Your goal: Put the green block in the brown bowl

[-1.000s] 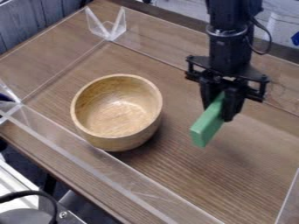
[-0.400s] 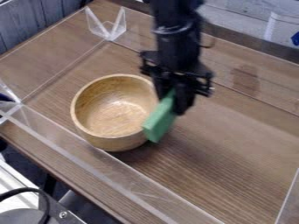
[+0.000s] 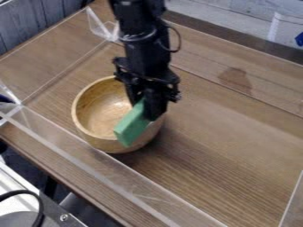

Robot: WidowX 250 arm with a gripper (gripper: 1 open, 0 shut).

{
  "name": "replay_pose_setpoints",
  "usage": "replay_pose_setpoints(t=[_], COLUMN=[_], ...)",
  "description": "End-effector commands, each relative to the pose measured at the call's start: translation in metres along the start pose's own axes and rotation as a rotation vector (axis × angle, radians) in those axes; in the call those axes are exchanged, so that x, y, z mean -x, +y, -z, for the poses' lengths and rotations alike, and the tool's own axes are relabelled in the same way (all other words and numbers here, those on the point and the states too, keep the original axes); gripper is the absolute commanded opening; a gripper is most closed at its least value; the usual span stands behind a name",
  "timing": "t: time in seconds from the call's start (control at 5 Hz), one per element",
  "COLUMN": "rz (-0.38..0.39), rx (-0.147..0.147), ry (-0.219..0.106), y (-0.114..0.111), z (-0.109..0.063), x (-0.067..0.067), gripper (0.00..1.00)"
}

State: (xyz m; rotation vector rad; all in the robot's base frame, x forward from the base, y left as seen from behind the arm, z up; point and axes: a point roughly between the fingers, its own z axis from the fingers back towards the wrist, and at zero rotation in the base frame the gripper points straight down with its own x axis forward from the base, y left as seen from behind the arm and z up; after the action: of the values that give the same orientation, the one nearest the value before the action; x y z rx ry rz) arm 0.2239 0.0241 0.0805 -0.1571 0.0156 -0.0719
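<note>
So the black robot gripper (image 3: 147,96) has slid across from well right of the round tan wooden bowl (image 3: 104,102) to right over the bowl's near-right rim, pinching the top end of the bright green rectangular block (image 3: 136,127). The block hangs tilted, its lower end in front of the bowl's outer wall, so I can't tell if it clears the rim. My guess: it needs a bit more travel toward the bowl's middle before letting go. No brands, labels or writing visible anywhere around the bowl.
</note>
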Motion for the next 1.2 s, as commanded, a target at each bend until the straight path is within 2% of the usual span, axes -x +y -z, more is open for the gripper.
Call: replay_pose_setpoints(t=[0.0,0.4,0.8,1.0], rz=[0.017,-0.077,-0.118,-0.104], rx=[-0.013,0.009,0.019,0.052], ry=[-0.010,0.033,0.054,0.067], y=[0.015,0.036,0.047,0.052], z=[-0.001,0.001,0.009,0.008], x=[0.001,0.015,0.018,0.016], gripper=[0.00,0.00,0.00,0.00])
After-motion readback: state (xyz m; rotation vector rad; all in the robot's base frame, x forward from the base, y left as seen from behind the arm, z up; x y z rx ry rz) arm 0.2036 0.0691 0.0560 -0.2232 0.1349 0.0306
